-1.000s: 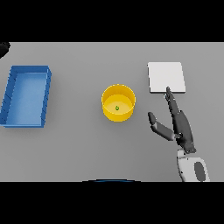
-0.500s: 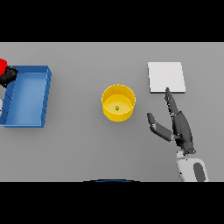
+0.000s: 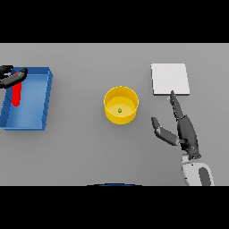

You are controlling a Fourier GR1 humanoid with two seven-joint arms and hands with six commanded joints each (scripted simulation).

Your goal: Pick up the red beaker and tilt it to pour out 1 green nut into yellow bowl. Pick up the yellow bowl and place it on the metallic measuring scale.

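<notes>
My left robot hand [image 3: 12, 77] is out at the far left edge of the view, over the blue bin [image 3: 41, 120], its fingers open above the red beaker [image 3: 17, 94]. The beaker is on its side below that hand, in the bin's left part; whether it touches the bin floor I cannot tell.

In the middle of the grey tabletop [image 3: 89, 156] stands the yellow bowl [image 3: 120, 105], upright, with one green nut [image 3: 120, 110] lying on its bottom near the centre. Nothing touches the bowl.

My right robot hand [image 3: 184, 129] lies to the right of the bowl and well apart from it, fingers straight and stretched forward, thumb spread wide toward the bowl's side. It holds nothing. The longest fingertip reaches up to the near edge of the metallic measuring scale [image 3: 170, 78], a flat pale square plate at the right rear of the tabletop; whether it touches that edge I cannot tell. The scale's top is bare.
</notes>
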